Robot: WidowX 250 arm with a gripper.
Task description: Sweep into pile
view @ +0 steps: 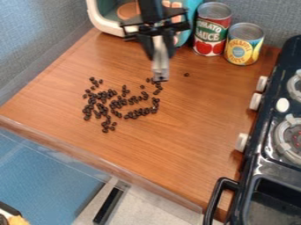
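Observation:
At the top centre, the black gripper (157, 43) hangs over the wooden counter, shut on a narrow grey tool (160, 65). The tool points down, its lower end at the upper right edge of the scattered dark beans (117, 103). Most beans lie loosely spread left of centre, with gaps between them. A few trail up beside the tool's tip, and one stray bean (186, 74) sits to its right.
Behind the gripper is a white and teal container (104, 19). A tomato sauce can (211, 30) and a yellow-labelled can (243, 46) stand to its right. The black stove (258, 145) with white knobs borders the counter (188, 132) on the right.

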